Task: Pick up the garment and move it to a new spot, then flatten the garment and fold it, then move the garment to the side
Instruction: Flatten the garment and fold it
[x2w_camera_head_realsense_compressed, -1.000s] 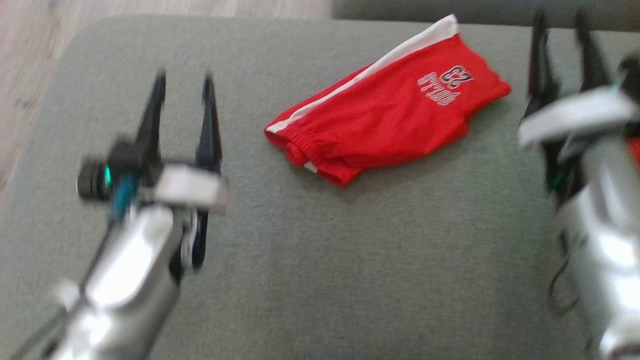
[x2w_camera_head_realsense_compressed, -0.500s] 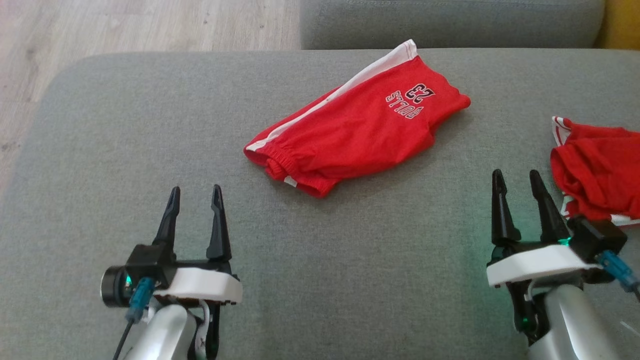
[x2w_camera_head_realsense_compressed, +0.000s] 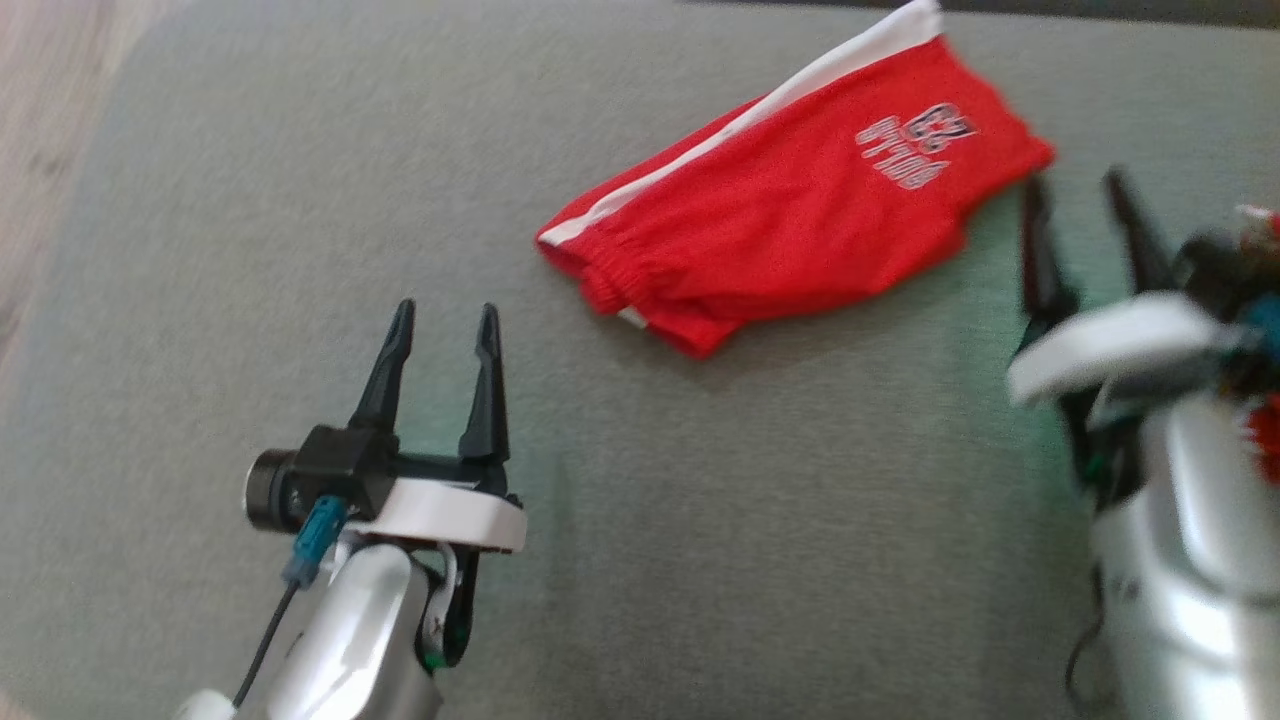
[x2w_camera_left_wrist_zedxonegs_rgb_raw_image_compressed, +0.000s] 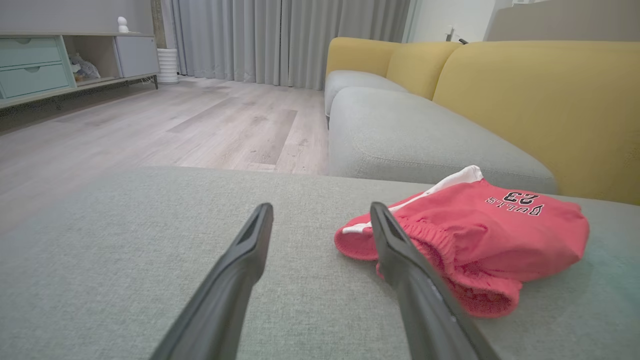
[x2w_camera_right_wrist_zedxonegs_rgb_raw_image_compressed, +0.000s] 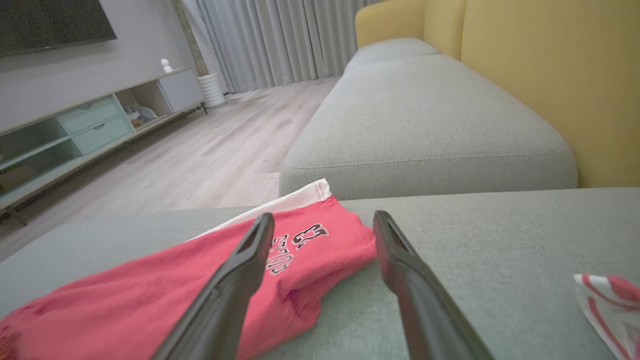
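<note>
"Since the red shorts (x2w_camera_head_realsense_compressed: 790, 220) lie doubled over on the grey cushion (x2w_camera_head_realsense_compressed: 700, 520), waistband toward the robot's left and the printed leg toward its right, would you call them folded?"

"Doubled, yes, but bunched at the waistband, so it's no crisp fold. That fits a heap waiting to be lifted and flattened, or a loose fold waiting to be slid aside. I can't say which."

"And the grippers?"

"Both are spread wide and grasp nothing. The left gripper (x2w_camera_head_realsense_compressed: 445, 308) hovers short of the waistband end, clear of it. The right gripper (x2w_camera_head_realsense_compressed: 1072, 183) sits just beside the printed hem, and I can't tell whether a fingertip brushes the cloth."

"Are the shorts off to the side?"

"They lie toward the cushion's far edge, roughly between the two arms. A red-and-white cloth (x2w_camera_right_wrist_zedxonegs_rgb_raw_image_compressed: 607, 305) lies apart, further right."
</note>
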